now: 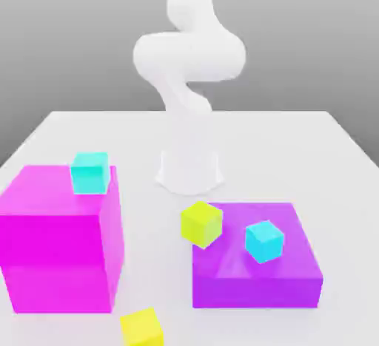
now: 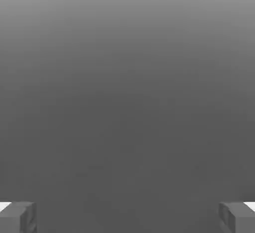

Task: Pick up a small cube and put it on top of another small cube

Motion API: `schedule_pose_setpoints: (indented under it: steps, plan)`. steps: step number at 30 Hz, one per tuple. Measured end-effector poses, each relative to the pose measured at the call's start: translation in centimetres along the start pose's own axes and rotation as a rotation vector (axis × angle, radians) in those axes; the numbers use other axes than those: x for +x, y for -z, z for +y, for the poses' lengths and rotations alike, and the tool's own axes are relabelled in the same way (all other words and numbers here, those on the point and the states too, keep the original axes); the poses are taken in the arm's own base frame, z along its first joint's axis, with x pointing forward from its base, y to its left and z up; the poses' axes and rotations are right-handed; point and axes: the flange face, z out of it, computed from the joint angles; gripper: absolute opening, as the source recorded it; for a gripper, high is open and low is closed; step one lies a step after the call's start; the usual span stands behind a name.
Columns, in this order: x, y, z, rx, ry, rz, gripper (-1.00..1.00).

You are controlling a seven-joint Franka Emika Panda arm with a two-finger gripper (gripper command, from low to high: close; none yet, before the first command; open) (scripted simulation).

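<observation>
The small cube (image 1: 142, 327), bright yellow, lies on the white table near its front edge, in front of the gap between the two big blocks. Another small cube (image 1: 90, 172), turquoise, sits on top of the tall magenta block (image 1: 55, 241) at the exterior view's left, near that block's back right corner. In the hand view my gripper (image 2: 127, 217) is open, its two grey fingertips (image 2: 17, 217) far apart with nothing between them, and only plain grey background lies beyond them.
A low purple block (image 1: 255, 274) at the exterior view's right carries a sky-cyan cube (image 1: 264, 240). A lime cube (image 1: 201, 223) rests at its back left corner. The white arm (image 1: 189, 63) rises from its base (image 1: 189, 171) at the table's middle back.
</observation>
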Motion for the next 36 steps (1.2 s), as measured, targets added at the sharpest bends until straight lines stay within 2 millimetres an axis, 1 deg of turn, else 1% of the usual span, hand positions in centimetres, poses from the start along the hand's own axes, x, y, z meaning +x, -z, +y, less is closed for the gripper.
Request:
schedule_pose_setpoints:
  steps: [4, 8, 13, 17, 20, 23, 28, 32, 33, 36]
  plan:
    - [0.6, -7.8, 1.2, -0.044, 0.047, -0.112, 0.0]
    - [0.1, -15.3, 3.0, -0.092, 0.091, -0.211, 0.0]
    - [-1.7, -24.0, 6.2, -0.159, 0.148, -0.324, 0.0]
    - [-3.8, -30.2, 9.5, -0.22, 0.195, -0.405, 0.0]
    - [-5.6, -34.4, 12.4, -0.27, 0.233, -0.461, 0.0]
    - [-7.7, -38.1, 15.7, -0.325, 0.274, -0.514, 0.0]
    - [-11.1, -43.1, 21.4, -0.416, 0.346, -0.588, 0.0]
    - [-13.6, -47.1, 24.3, -0.428, 0.356, -0.597, 0.0]
    - [-14.1, -47.8, 24.8, -0.428, 0.356, -0.598, -1.0]
    - [-14.1, -47.8, 24.8, -0.428, 0.355, -0.599, -1.0]
